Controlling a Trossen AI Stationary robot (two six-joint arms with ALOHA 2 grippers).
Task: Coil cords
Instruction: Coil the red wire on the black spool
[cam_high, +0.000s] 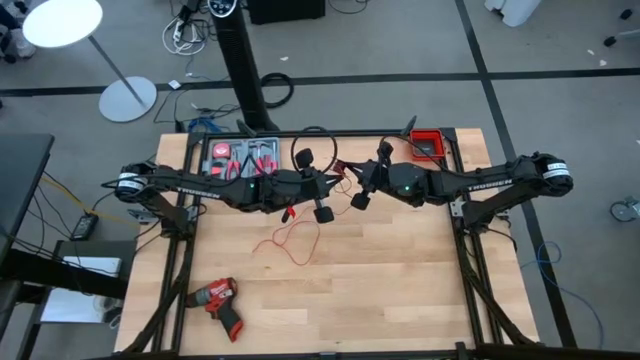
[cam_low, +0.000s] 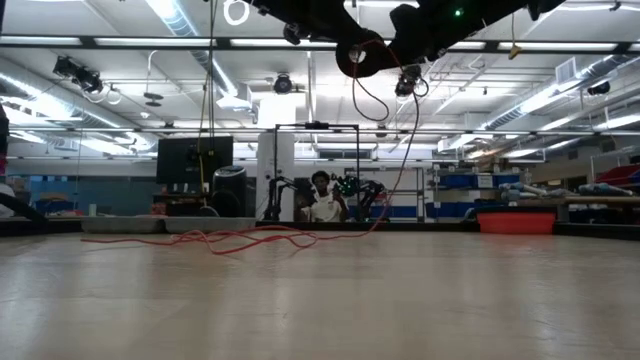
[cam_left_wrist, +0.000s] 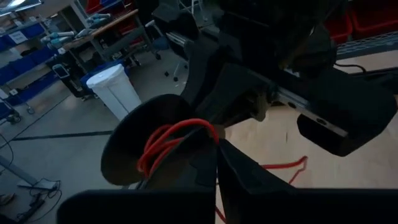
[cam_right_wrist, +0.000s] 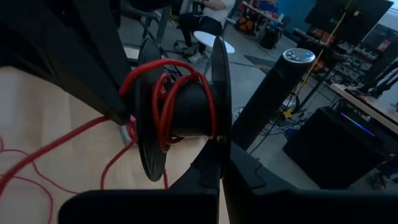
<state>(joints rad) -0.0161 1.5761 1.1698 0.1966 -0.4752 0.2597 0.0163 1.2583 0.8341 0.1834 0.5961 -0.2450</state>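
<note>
The right end effector pinches the raised black plastic spool (cam_right_wrist: 186, 112), the left one's fingertips at the red wire beside it; thin red wire (cam_high: 290, 238) trails down onto the desk (cam_high: 400, 280), nearer the left.

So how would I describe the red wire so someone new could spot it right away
Start at the wooden table and find its middle, where the two dark arms meet above it. The red wire lies there in loose squiggles on the bare wood and rises to a black spool held up by the right gripper. It is the only thin bright red line; the drill nearer the front edge is chunky.
</note>
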